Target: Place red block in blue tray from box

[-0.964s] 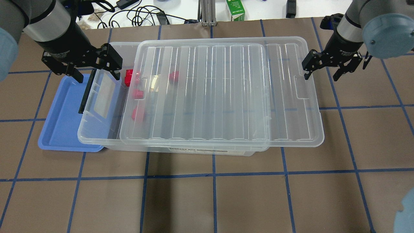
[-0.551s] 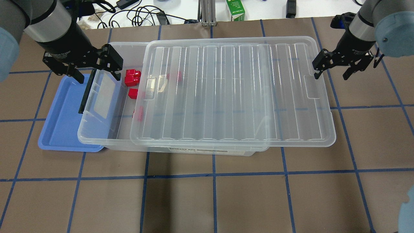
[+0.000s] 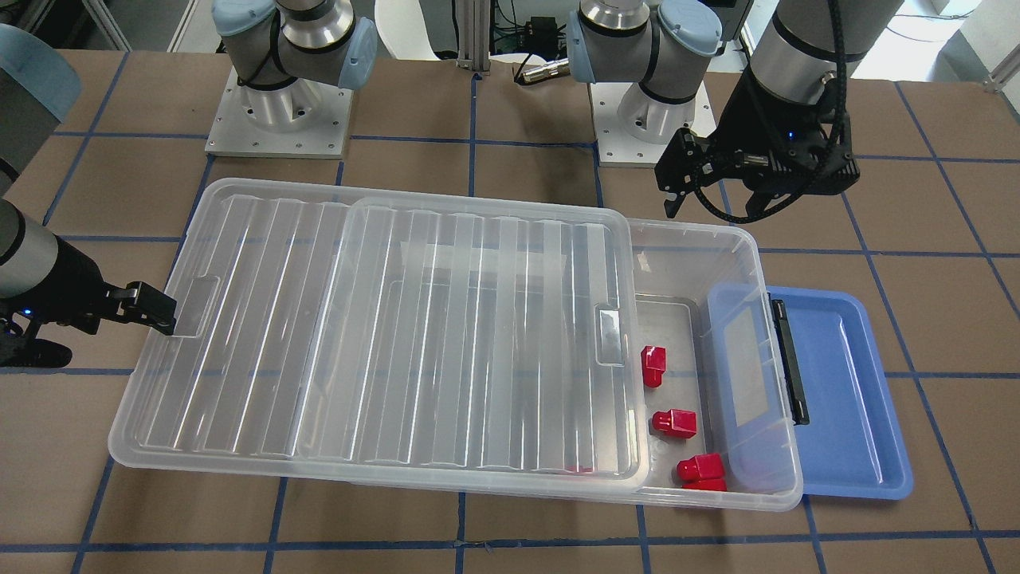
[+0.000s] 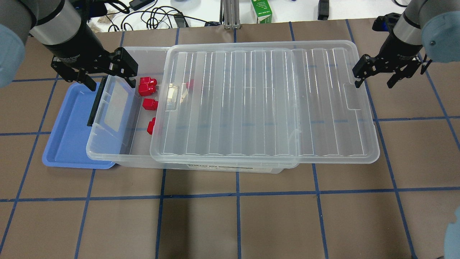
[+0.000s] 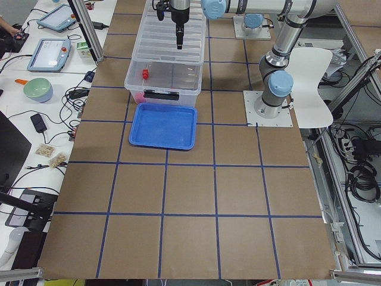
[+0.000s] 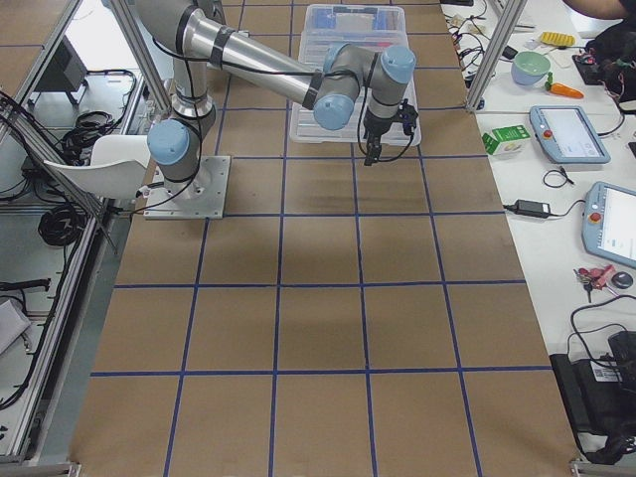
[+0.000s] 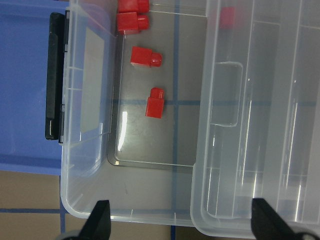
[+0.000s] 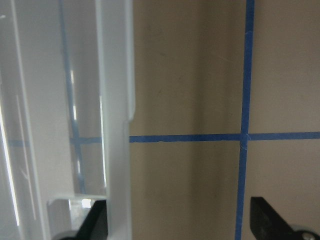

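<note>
The box [image 4: 107, 157] is a clear bin, and its ribbed lid [image 4: 266, 104] is slid toward the right, leaving the left end uncovered. Several red blocks [image 4: 150, 104] lie in that uncovered end, also in the front view [image 3: 674, 422] and the left wrist view [image 7: 146, 56]. One more red block [image 4: 189, 84] shows through the lid. The blue tray [image 4: 68, 136] lies partly under the box's left end. My left gripper [image 4: 106, 76] is open and empty above that end. My right gripper [image 4: 375, 80] is open, with one finger against the lid's right rim [image 8: 115, 100].
A black latch [image 4: 94, 108] hangs on the box's left end over the tray. A green carton [image 4: 261, 10], cables and a metal post [image 4: 228, 14] stand at the table's far edge. The lid overhangs the box on the right.
The lid has slid farther right together with my right gripper, uncovering more red blocks. My left gripper has barely moved.
</note>
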Motion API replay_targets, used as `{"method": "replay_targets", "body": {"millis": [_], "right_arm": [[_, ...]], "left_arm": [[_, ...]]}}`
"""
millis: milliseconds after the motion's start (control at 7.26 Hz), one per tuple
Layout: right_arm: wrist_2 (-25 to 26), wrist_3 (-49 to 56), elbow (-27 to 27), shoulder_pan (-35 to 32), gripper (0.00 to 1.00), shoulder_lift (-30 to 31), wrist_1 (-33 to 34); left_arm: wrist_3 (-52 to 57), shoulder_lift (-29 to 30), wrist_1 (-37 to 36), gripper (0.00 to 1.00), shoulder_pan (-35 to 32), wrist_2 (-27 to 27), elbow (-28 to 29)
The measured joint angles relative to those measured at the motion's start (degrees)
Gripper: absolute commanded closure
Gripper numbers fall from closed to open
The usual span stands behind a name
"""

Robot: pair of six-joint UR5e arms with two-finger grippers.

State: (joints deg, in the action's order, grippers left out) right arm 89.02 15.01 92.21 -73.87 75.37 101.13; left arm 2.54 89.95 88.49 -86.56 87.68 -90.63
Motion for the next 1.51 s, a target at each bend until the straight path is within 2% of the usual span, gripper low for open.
{"method": "replay_targets", "body": {"millis": [413, 964, 1239, 1514], "right_arm": [[1.15, 2.99, -0.15, 2.23, 0.00, 0.03, -0.09], [0.76, 3.80, -0.14, 2.73, 0.00, 0.50, -0.15], [0.35, 2.96, -0.58, 2.05, 0.00, 1.56, -0.40], [0.34, 0.66, -2.54, 1.30, 0.00, 3.79, -3.43]], "left_arm": [[-0.52, 6.40, -5.13, 0.00, 0.08, -0.23, -0.72], [0.11, 11.09, -20.45, 0.00, -0.15, -0.01, -9.55], [0.43, 12.46, -23.09, 0.00, -0.24, 0.23, -12.01], [0.71, 13.32, -23.54, 0.00, -0.17, -0.01, -12.83]]}}
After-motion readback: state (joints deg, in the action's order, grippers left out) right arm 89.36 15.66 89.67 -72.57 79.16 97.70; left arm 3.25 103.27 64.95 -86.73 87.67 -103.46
